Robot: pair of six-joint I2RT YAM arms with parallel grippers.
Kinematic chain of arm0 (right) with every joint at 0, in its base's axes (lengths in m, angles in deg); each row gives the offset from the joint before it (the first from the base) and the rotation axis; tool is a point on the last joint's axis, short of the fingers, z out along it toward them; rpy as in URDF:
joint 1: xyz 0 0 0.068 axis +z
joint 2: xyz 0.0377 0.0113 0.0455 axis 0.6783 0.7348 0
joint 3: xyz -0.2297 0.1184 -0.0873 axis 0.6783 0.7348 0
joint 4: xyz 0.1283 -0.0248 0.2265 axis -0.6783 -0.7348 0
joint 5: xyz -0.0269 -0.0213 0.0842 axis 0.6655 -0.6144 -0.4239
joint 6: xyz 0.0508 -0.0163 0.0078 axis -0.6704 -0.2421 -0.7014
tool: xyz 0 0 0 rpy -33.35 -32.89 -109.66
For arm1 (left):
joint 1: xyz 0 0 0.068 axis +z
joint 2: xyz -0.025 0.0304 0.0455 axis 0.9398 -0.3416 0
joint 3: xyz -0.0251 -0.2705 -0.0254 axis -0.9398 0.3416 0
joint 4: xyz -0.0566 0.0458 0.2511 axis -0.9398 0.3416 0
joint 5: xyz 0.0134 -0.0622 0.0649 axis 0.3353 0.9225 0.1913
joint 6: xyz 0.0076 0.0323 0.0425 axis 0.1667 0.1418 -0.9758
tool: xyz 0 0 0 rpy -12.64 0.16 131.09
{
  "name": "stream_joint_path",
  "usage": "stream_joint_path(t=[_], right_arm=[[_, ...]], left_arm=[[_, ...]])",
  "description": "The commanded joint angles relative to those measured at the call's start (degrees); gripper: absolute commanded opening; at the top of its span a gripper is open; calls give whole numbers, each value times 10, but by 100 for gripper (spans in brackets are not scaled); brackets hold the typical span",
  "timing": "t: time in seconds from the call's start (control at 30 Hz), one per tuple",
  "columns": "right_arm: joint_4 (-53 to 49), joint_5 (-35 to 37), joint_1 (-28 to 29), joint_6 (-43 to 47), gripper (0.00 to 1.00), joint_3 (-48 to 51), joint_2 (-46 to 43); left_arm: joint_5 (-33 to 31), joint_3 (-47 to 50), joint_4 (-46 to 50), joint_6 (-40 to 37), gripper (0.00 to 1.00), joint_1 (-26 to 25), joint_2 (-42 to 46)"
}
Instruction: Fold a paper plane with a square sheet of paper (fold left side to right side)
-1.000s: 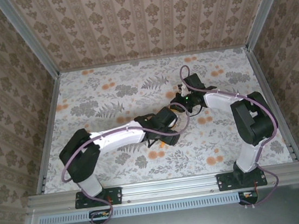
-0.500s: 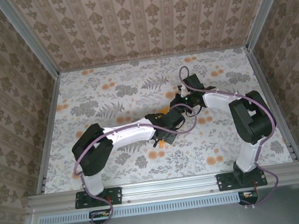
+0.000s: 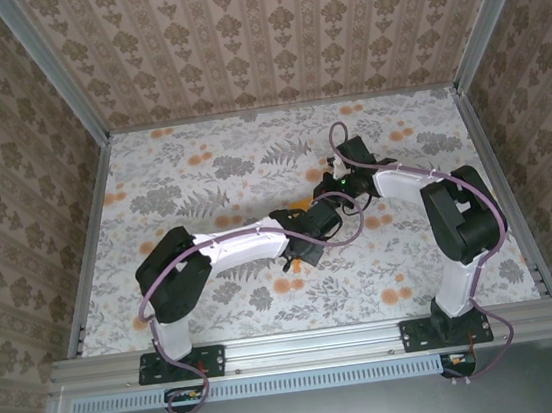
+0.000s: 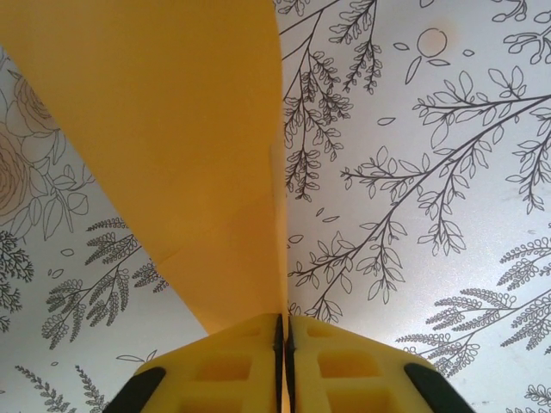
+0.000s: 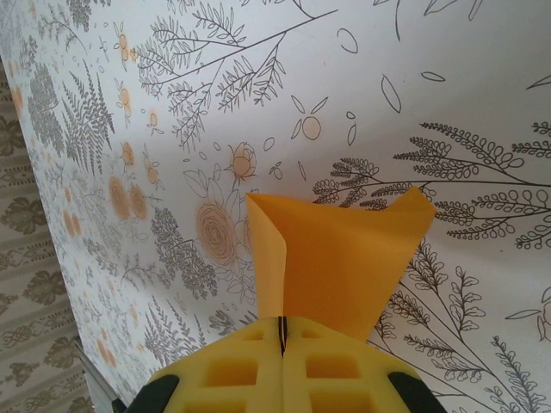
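**Mid-fold: sheet pinched from two sides at mid-table**

Judged as the left-to-right fold itself, begun but not yet creased flat. Left gripper [image 4: 284,331] with jaws pressed together, clamped on the square sheet of paper [image 4: 172,129] at a doubled-over edge running straight up from the pads. Right gripper [image 5: 281,331] likewise closed tight on the same sheet, nipping it below a turned-over flap and a raised corner. Sheet at mid-table between the two wrists, largely hidden beneath them from above, apparently lifted off the floral table cover [image 3: 202,175] rather than lying flat.

Next move, by estimate: release the right grip at once and draw that hand away, keeping the left at the sheet to press along the fold. Calls for small, gentle motions, since thin paper pulled between two clamps tears or skews easily.

Around: purple cables [image 3: 334,149] looping over both forearms, wrists very near each other. Little room to turn without brushing arm against arm. Patterned walls [image 3: 265,36] well apart from the work.
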Motion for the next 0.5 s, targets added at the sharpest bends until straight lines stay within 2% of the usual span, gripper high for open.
stream_joint_path(t=[0.0, 0.27, 0.37, 0.47], right_arm=[[-22, 2, -2, 25, 9, -23, -1], [-35, 65, -47, 79, 49, -20, -90], [-57, 109, -65, 100, 60, 0, -135], [-51, 131, -76, 110, 66, 42, -173]], left_arm=[[25, -9, -7, -1, 10, 6, 4], [142, 32, -87, 21, 8, 53, 39], [186, 42, -114, 32, 7, 68, 40], [234, 46, -138, 41, 7, 84, 34]])
